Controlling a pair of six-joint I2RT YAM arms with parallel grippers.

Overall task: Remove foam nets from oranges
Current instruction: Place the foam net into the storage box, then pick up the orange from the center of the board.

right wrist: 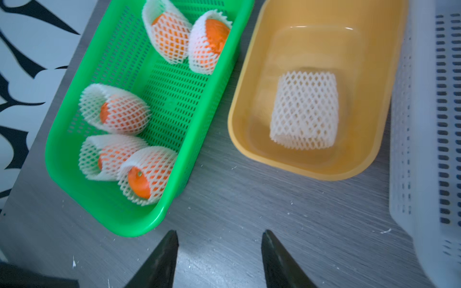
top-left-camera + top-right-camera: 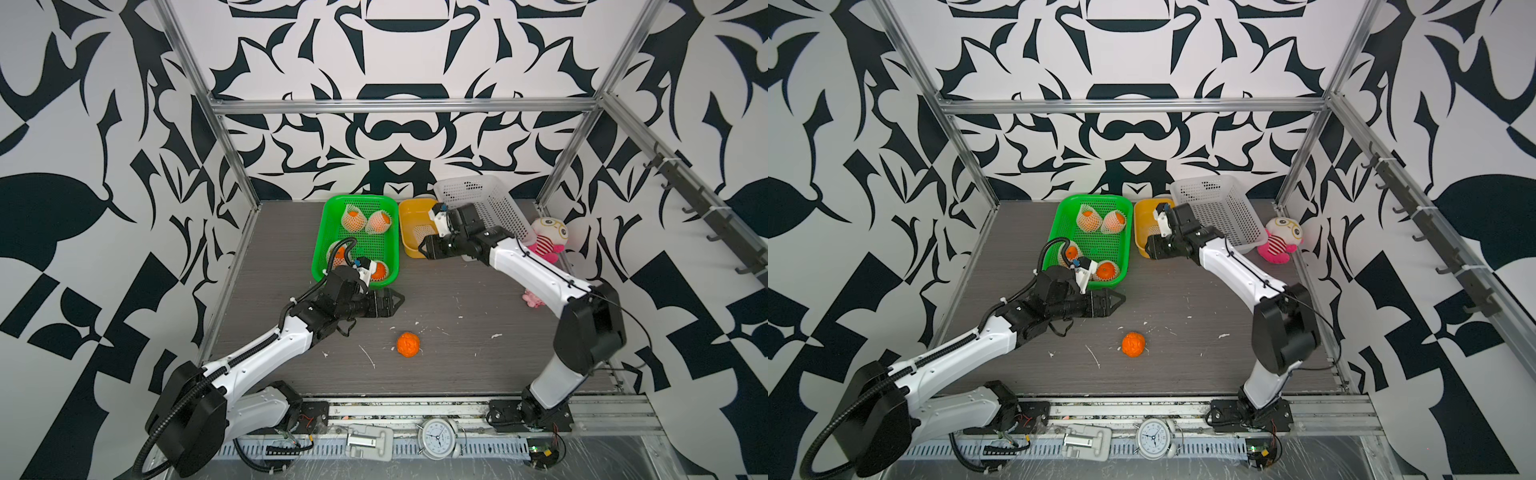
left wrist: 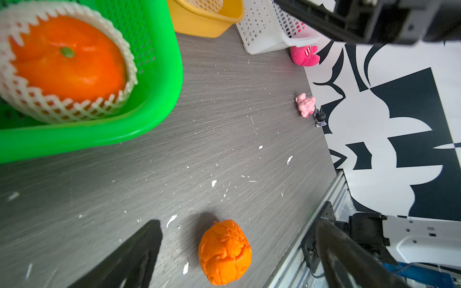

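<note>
In both top views, a grey counter (image 2: 457, 353) is carrying three containers in a row at the back: one green basket (image 2: 360, 198), one yellow tub (image 2: 409, 249) and one white basket (image 2: 478, 195). Four netted oranges (image 2: 352, 220) are showing in the green basket. The left arm is covering part of its near end, so a fifth may be hiding there. One bare orange (image 2: 408, 344) (image 2: 1133, 344) is lying alone on the open counter, with white flecks (image 2: 368, 355) scattered around it. The left hand (image 2: 397, 300) is hovering just off the green basket's near end, jaws spread wide and holding nothing. The right hand (image 2: 423, 248) is hanging at the yellow tub's near corner, beside the green basket.

In the left wrist view, two black fingers (image 3: 139, 254) are standing far apart with nothing gripped. The bare orange (image 3: 224, 251) is lying on the counter beyond them. One netted orange (image 3: 64, 62) is sitting in a corner of the green basket (image 3: 154, 99).

In the right wrist view, five netted oranges (image 1: 124, 114) are sitting in the green basket (image 1: 50, 154): two at one end, three at the other. One empty foam net (image 1: 304, 109) is lying flat in the yellow tub (image 1: 239, 99). The right hand's fingertips (image 1: 169, 244) are standing apart over bare counter, gripping nothing.
</note>
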